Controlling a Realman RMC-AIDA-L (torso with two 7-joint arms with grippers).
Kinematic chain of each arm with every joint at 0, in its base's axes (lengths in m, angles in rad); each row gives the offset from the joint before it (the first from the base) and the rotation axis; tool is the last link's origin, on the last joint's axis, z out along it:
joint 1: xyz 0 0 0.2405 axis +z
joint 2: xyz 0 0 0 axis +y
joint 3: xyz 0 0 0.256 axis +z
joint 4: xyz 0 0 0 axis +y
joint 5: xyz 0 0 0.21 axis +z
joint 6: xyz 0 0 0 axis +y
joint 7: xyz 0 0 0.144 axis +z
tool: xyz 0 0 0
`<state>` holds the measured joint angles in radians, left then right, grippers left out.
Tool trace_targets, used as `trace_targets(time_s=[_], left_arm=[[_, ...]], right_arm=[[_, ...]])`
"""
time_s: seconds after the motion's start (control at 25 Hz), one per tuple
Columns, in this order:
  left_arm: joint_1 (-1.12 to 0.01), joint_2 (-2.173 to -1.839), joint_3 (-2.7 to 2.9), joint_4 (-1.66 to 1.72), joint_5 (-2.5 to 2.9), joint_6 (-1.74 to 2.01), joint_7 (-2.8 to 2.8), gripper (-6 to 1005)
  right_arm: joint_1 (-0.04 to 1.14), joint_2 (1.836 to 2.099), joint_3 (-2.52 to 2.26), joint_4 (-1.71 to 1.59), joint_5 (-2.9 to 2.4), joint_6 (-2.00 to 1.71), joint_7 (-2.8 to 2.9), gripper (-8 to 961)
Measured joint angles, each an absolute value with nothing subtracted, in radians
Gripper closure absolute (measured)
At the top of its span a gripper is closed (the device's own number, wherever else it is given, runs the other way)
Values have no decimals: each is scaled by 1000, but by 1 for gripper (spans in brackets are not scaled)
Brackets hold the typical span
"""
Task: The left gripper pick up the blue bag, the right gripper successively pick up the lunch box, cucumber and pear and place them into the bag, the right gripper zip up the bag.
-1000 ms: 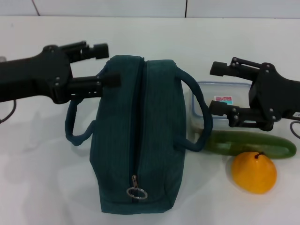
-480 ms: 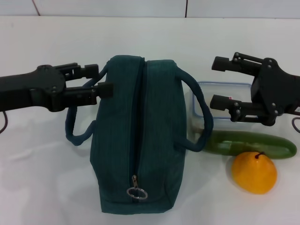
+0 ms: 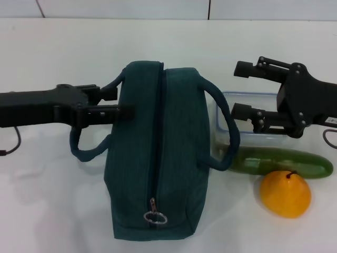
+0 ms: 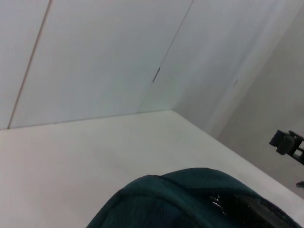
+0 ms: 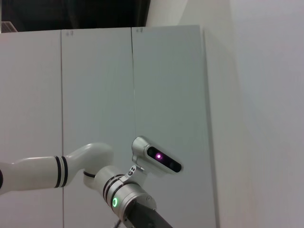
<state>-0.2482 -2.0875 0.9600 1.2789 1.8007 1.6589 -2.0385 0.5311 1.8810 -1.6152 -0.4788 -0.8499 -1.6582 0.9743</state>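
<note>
The blue bag [image 3: 158,153] stands unzipped in the middle of the table, its ring pull [image 3: 154,216] at the near end; its top also shows in the left wrist view [image 4: 190,199]. My left gripper [image 3: 113,101] is at the bag's left handle [image 3: 79,150], fingers apart with the handle's upper part between them. My right gripper [image 3: 240,89] hangs open above the lunch box [image 3: 237,134], right of the bag, and hides the lid's middle. In front of the box lies the cucumber [image 3: 284,161], with the pear [image 3: 285,194] nearer still.
The bag's right handle [image 3: 229,132] arches over the lunch box's left edge and the cucumber's tip. The white table [image 3: 52,211] runs back to a white wall. In the right wrist view the left arm [image 5: 114,202] shows its green light.
My left gripper has come down and rightward onto the bag's left handle, its fingers still about as wide open. The right gripper has shifted slightly farther back over the lunch box, staying open.
</note>
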Motion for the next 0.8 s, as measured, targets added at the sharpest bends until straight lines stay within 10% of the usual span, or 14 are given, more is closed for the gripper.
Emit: trace_targets(time_s=[0.44,0.8], left_arm=[[-345,-2080,942,1155,1822,1652,-2004,216],[-395,-2081,908,1067,1815,1647,-1925,470]], right_arm=[[521,1884,-1615,-478,-850,-1641,970,187],[503,1899,-1615,-466,-849,-1640,965,187]])
